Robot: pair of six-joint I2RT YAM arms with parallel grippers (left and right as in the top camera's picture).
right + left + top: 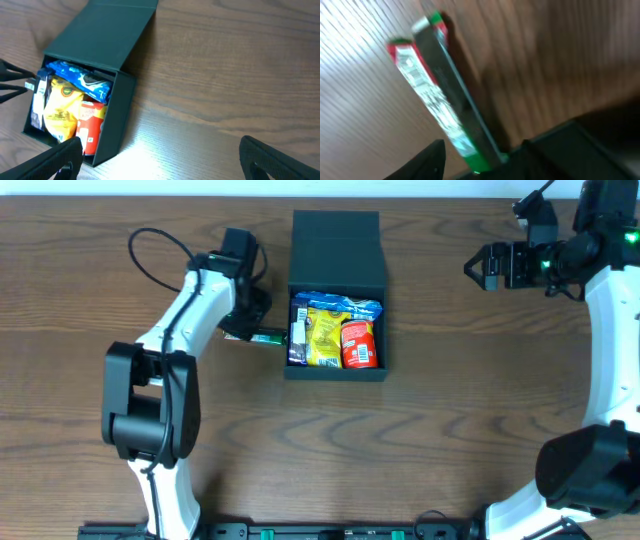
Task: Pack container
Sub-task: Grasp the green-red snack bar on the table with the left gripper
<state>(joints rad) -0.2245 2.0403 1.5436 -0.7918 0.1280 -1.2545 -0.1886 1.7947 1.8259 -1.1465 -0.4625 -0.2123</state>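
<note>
Nearest the arm bases, the left gripper (479, 152) hovers low over the wooden table (450, 430), its fingers straddling the end of a slim green, red and white packet (440, 95). The wrist view is too blurred to tell whether they pinch it or stand clear. This packet lies just beside the left wall of the container (335, 373), which sits mid-table, its lid folded back. Inside are a blue packet (335, 303), a yellow packet (325, 335) and a red cylinder (359, 345). Farther back on the right, well apart from the container, the right gripper (478, 266) hangs with its jaws spread wide, holding nothing.
</note>
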